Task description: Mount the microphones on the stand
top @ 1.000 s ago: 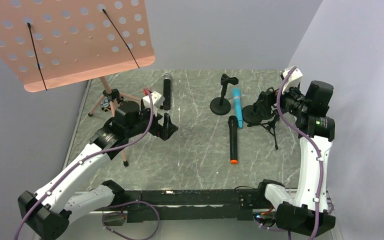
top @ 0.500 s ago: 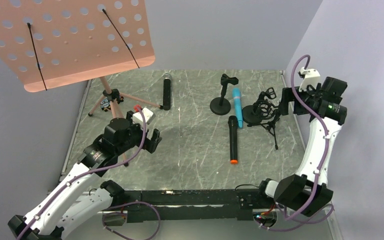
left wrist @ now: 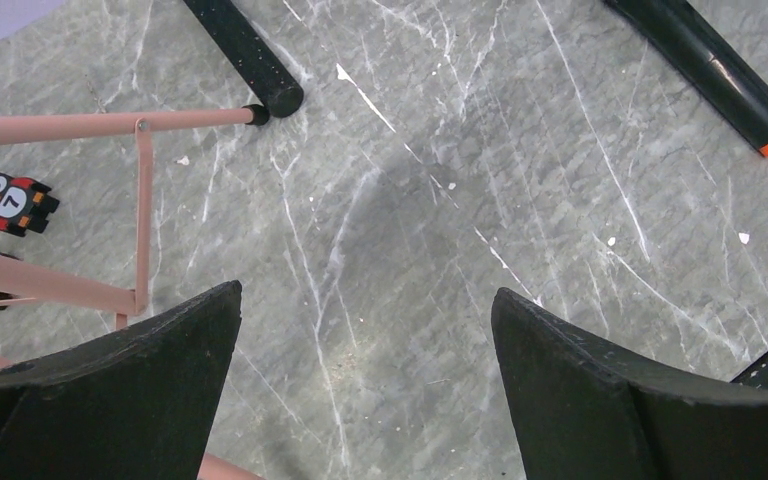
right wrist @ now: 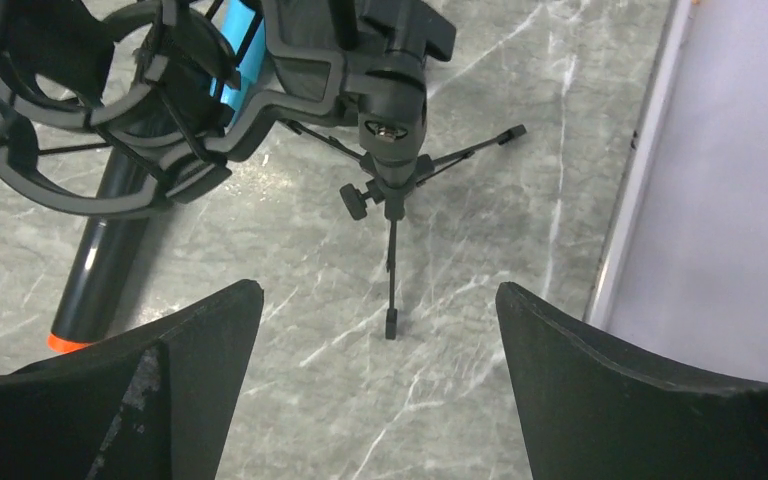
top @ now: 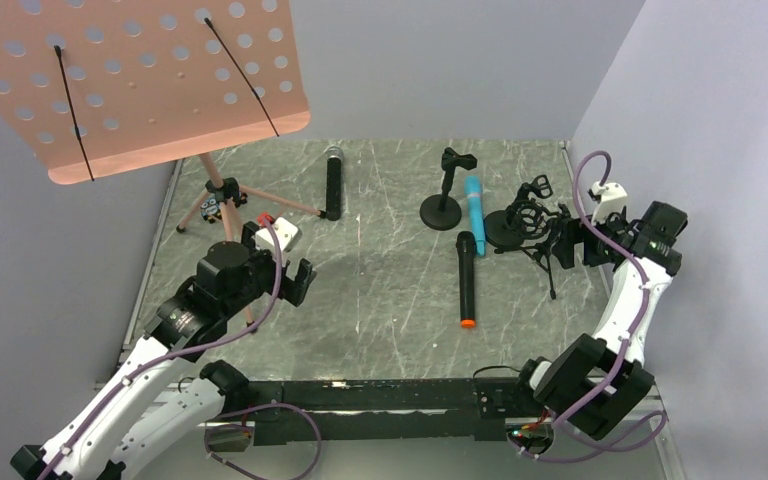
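The black microphone with the silver mesh head (top: 333,183) lies at the back centre-left. The blue microphone (top: 474,202) lies between a round-base clip stand (top: 442,205) and a tripod stand with a shock mount (top: 530,222). The black microphone with the orange end (top: 467,278) lies in the middle, also seen in the left wrist view (left wrist: 710,75) and the right wrist view (right wrist: 100,270). My left gripper (top: 298,283) (left wrist: 365,300) is open and empty over bare table. My right gripper (top: 565,240) (right wrist: 380,295) is open and empty just right of the shock mount (right wrist: 110,110).
A pink music stand with a perforated desk (top: 140,80) stands at the back left; its tripod legs (left wrist: 110,125) spread on the table by my left arm. A small owl toy (left wrist: 12,203) lies among the legs. The right wall (right wrist: 720,180) is close to my right gripper.
My left gripper has pulled back toward the near left, away from the silver-headed microphone. My right gripper has drawn right from the shock mount and then dropped lower beside it.
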